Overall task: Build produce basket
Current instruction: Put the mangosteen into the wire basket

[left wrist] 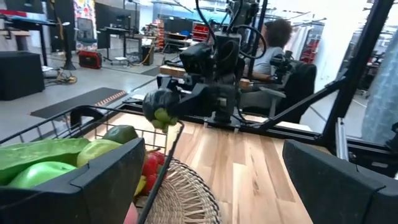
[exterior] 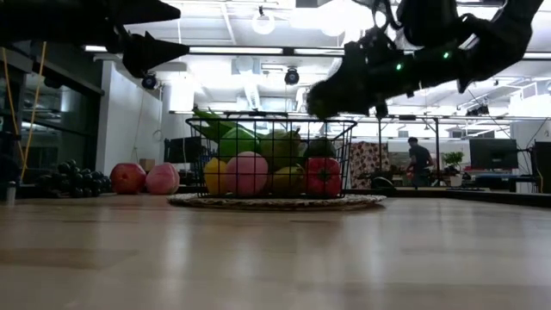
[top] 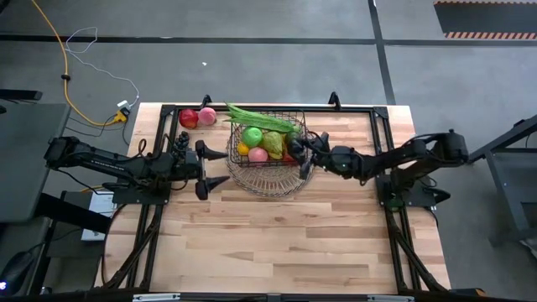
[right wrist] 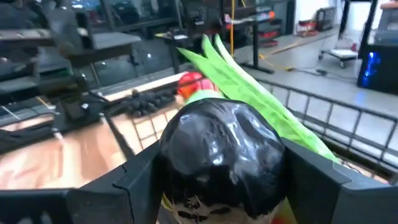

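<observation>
High view: overhead, straight down on the table [top: 277, 243]. Low view: table-top level, facing the room. Wrist views: close, facing each other. All share the basket [top: 267, 144].

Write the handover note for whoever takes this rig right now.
Right claw: shut on a dark purple piece, over the basket's right rim.
Left claw: open, empty, left of the basket.
Done: long green pods, green, pink, yellow and red pieces are in the basket.
Left: drop the purple piece in; a red fruit, a pink fruit and dark grapes remain on the table, left of the basket.
</observation>
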`<state>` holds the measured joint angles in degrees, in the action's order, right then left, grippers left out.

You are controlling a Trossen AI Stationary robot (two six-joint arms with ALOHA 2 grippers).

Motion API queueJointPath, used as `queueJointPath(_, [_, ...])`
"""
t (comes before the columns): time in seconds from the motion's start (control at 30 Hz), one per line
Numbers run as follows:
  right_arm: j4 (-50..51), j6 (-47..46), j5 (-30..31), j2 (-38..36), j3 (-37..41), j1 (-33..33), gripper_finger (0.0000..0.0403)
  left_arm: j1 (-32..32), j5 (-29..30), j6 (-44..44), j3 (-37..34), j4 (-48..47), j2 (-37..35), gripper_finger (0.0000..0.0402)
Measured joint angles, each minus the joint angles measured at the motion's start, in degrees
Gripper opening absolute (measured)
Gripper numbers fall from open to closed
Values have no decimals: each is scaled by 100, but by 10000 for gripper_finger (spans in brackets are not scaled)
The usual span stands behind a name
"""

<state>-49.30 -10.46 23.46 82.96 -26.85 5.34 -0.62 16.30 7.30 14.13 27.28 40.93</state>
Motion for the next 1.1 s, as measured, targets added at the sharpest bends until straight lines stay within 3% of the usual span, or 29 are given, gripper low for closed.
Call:
queueJointPath(0.43, [70, -11, 31, 81, -4, 191, 285, 2, 91, -91, 0, -1, 0, 369])
queueJointPath(1.1, [271, -236, -1, 76, -8, 191, 297, 2, 89, -43, 0, -1, 0, 369])
